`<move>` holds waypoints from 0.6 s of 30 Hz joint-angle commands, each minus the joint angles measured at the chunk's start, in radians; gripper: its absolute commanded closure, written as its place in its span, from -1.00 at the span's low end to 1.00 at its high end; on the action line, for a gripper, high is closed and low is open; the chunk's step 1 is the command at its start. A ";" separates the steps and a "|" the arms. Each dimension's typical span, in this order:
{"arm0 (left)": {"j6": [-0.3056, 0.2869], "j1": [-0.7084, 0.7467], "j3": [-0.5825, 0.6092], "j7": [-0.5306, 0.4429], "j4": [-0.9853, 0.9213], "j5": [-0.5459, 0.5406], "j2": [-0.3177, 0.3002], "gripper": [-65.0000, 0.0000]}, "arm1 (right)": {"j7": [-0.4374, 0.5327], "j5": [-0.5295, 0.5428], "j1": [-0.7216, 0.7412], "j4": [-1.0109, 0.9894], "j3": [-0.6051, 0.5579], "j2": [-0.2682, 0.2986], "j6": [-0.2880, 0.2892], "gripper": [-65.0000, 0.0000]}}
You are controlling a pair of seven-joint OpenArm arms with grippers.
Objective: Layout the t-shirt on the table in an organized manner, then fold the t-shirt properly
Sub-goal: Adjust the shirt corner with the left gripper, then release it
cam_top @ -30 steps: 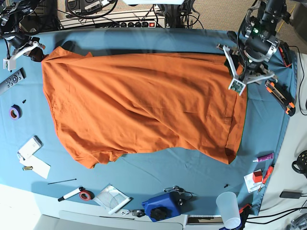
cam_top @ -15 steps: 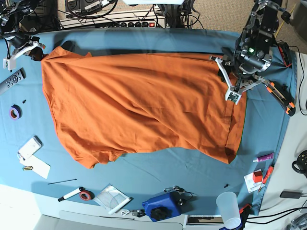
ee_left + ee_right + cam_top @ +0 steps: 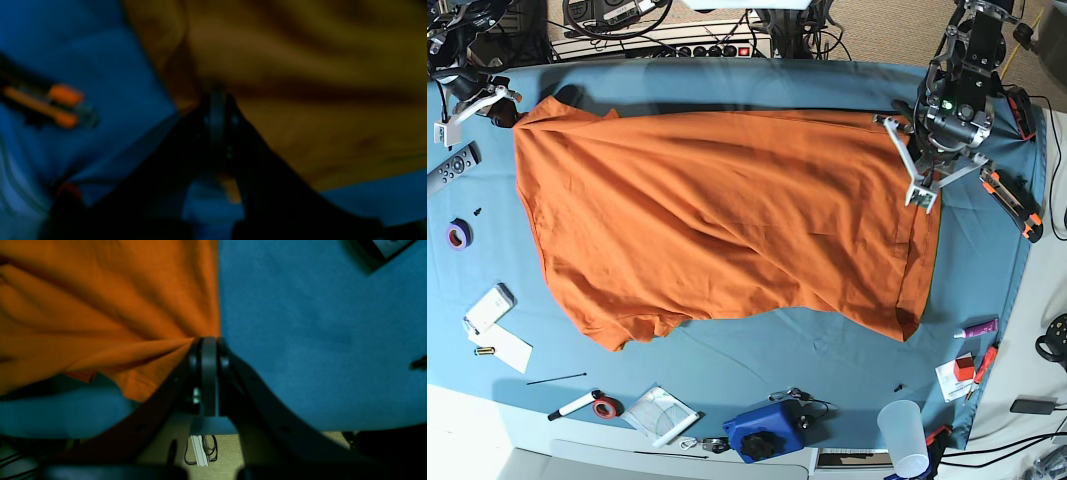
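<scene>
The orange t-shirt lies spread across the table, which is covered by a teal cloth. My right gripper is shut on the t-shirt at one corner, and folds fan out from its tips. In the base view this right gripper sits at the shirt's far left corner. My left gripper shows dark and blurred, its jaws together above the edge of the t-shirt. In the base view the left gripper is at the shirt's upper right edge.
An orange-and-black tool lies right of the shirt, close to my left arm. A remote, a purple tape roll and a white box lie at the left. A blue object and a plastic cup stand along the front edge.
My left arm has moved down at the shirt's right side, and its jaws have gone from open to shut above the fabric. The right arm has not moved.
</scene>
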 commanded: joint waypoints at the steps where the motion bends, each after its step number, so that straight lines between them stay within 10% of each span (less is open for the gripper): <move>1: 0.014 0.003 -0.004 -0.007 0.016 0.023 -0.011 1.00 | 0.020 0.010 0.001 0.017 0.008 0.017 0.000 1.00; 18: 0.043 0.122 -0.004 0.000 0.132 0.127 -0.010 1.00 | 0.020 0.010 0.014 0.017 0.008 0.017 0.001 1.00</move>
